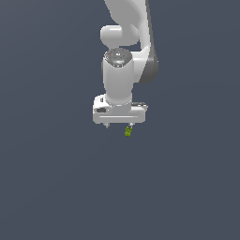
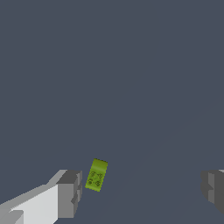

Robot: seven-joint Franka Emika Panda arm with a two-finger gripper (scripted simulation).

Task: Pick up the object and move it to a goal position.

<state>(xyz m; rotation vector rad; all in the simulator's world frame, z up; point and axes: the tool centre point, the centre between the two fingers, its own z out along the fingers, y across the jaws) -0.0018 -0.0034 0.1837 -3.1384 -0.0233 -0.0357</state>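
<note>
The object [image 1: 127, 132] is a tiny yellow-green blocky piece lying on the plain grey floor. It sits just below the white gripper [image 1: 119, 125], under the finger on the exterior view's right. In the wrist view the object [image 2: 96, 175] lies between the two fingers, close to one grey fingertip [image 2: 70, 192] and far from the other [image 2: 213, 190]. A small gap shows between the object and the near fingertip. The gripper [image 2: 142, 190] is open wide and holds nothing.
The white arm [image 1: 123, 70] rises straight above the gripper. The floor [image 1: 56, 178] is a flat, uniform grey surface with no other objects or edges in view.
</note>
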